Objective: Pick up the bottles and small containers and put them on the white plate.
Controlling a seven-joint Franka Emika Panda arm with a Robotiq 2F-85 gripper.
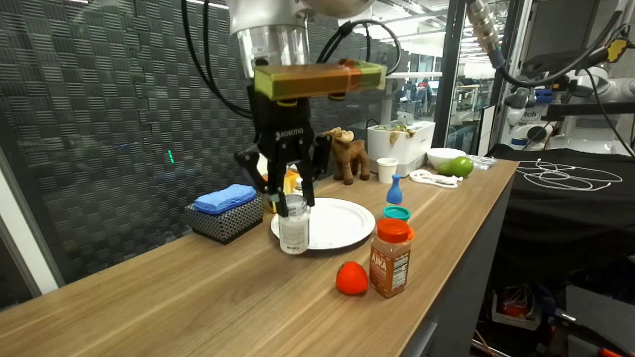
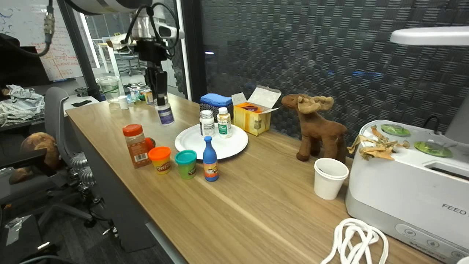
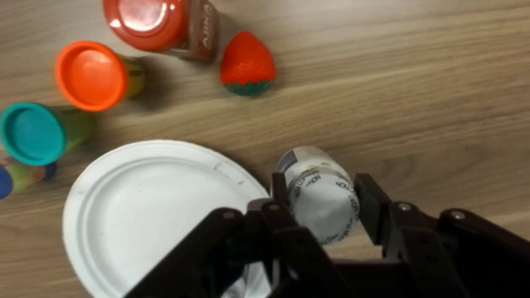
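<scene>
Where legible, AJIKA jar point(image 1: 390, 260), perhaps Play-Doh tub point(image 2: 161, 163).

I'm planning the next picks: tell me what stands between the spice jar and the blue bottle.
The orange-lidded tub, nearer the spice jar, then the teal-lidded tub, nearer the blue bottle; both show in an exterior view.
</scene>
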